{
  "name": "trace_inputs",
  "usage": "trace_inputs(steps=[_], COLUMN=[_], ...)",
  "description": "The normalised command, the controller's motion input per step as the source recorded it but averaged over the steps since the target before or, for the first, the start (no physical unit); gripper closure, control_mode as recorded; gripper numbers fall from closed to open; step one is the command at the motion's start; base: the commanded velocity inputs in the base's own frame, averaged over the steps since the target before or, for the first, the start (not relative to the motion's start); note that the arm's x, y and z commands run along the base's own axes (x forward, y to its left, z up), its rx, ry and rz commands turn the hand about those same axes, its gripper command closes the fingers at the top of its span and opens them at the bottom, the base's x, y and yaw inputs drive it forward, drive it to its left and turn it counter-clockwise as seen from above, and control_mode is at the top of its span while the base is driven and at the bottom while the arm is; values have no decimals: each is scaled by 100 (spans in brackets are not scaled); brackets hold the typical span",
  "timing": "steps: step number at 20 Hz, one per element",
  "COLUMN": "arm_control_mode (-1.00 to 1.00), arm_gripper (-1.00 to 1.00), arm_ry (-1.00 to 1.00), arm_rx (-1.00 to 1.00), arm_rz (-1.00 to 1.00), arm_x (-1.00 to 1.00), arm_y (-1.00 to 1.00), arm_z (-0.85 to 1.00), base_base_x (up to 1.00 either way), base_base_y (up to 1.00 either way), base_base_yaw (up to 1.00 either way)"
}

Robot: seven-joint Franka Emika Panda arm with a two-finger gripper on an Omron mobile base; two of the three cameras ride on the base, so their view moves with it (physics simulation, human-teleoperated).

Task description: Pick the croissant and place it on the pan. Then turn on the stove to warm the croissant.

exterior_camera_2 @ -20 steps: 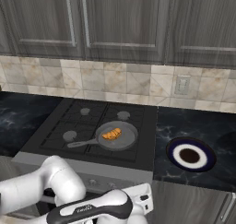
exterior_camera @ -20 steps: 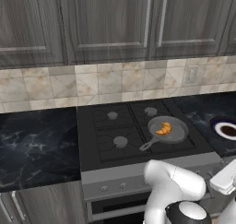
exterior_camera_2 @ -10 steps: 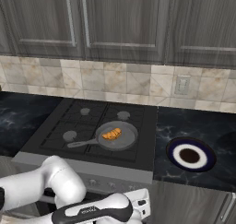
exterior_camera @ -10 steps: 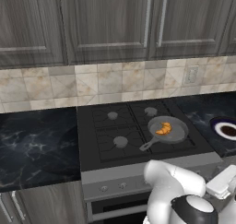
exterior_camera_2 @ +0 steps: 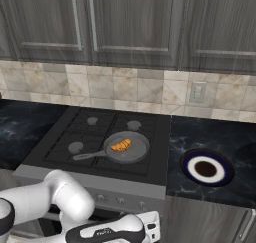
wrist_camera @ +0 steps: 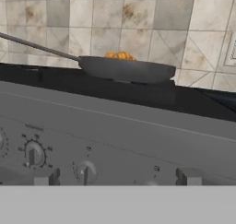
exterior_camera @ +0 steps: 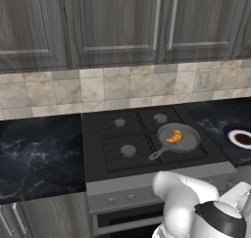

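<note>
The golden croissant (exterior_camera: 173,136) (exterior_camera_2: 121,146) lies in the round grey pan (exterior_camera: 188,141) (exterior_camera_2: 137,149) on the front right burner of the black stove (exterior_camera: 108,134) (exterior_camera_2: 60,147). My gripper (wrist_camera: 117,178) is low in front of the stove's grey front panel, open, with nothing between its fingertips (wrist_camera: 46,177). In the hand view the pan (wrist_camera: 126,70) sits above the panel with the croissant (wrist_camera: 120,56) peeking over its rim. Two knobs (wrist_camera: 32,155) (wrist_camera: 86,172) are just ahead of the left fingertip. The pan's thin handle points to the front left.
A dark plate (exterior_camera_2: 206,168) (exterior_camera: 240,136) with a white ring rests on the black marble counter right of the stove. More small knobs (exterior_camera_2: 120,201) (exterior_camera: 110,200) line the front panel. Tiled wall and grey cabinets stand behind. My white arm fills the space before the oven.
My arm has shifted slightly, low in front of the stove. The croissant, pan and plate have not moved, and the gripper stays open.
</note>
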Motion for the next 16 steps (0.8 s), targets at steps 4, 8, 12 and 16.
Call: trace_inputs(steps=[4,8,12,16], arm_control_mode=[-100,-100,-100,-100], arm_gripper=[-100,-100,-100,-100], arm_ry=[0,0,0,0], arm_rx=[4,5,7,7], arm_rz=[0,0,0,-2], arm_x=[5,4,10,18], arm_y=[-2,-1,0,-1], arm_z=[-12,-5,0,0], base_base_x=[0,0,0,0], base_base_y=[0,0,0,0], base_base_yaw=[0,0,0,0])
